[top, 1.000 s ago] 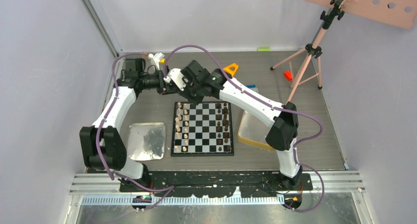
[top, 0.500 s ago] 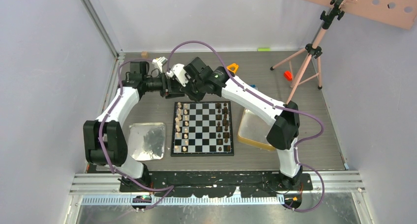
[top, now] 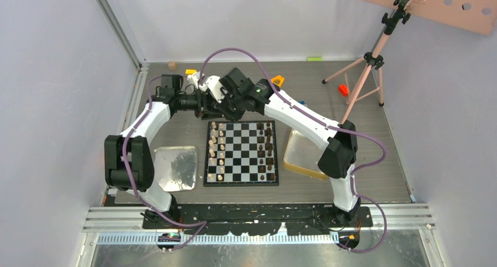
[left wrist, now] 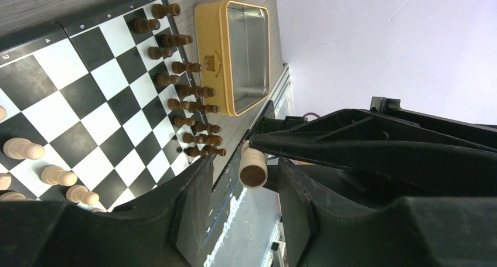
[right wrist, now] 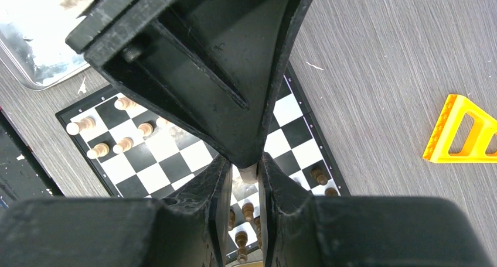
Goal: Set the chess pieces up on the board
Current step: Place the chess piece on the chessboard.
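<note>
While right jaws grip a piece (tan), left jaws flank it.

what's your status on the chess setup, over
Right gripper shut on tan piece, near far edge of board. Left gripper open, straddling it, gaps both sides. Nothing seen in the way.

Pale lilac-grey walls close the space on the left, the back and the right. The tabletop has a grey wood-grain surface. Near its far right corner stands a pink tripod, which carries a pink board with round holes. A ribbed aluminium rail runs along the near edge. The light is soft and even, without hard shadows.
</note>
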Robot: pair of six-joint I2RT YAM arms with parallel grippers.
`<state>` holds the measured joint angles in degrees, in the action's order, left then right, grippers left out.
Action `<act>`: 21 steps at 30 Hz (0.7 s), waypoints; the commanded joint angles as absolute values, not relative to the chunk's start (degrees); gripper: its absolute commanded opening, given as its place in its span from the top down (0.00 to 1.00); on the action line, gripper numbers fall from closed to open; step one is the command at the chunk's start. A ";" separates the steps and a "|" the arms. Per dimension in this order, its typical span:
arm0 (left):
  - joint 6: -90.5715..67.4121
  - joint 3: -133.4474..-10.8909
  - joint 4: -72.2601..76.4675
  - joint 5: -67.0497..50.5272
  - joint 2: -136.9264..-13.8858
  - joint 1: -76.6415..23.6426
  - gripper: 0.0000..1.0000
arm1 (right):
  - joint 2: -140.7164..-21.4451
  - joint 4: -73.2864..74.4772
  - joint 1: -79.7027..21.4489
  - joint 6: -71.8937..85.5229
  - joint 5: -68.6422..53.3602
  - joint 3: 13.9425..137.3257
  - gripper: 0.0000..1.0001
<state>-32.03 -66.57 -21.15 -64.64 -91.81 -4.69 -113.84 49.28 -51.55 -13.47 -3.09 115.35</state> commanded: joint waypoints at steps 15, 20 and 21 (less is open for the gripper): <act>-35.59 -65.84 -16.66 -68.41 -91.85 -5.61 0.68 | -112.59 47.10 -51.40 -12.23 -2.77 119.19 0.94; -35.60 -65.67 -16.61 -68.68 -91.93 -5.54 0.77 | -113.13 46.88 -51.32 -12.39 -2.41 119.40 0.94; -35.60 -65.59 -16.61 -68.70 -91.93 -5.56 0.81 | -113.21 46.81 -51.32 -12.46 -2.29 119.42 0.94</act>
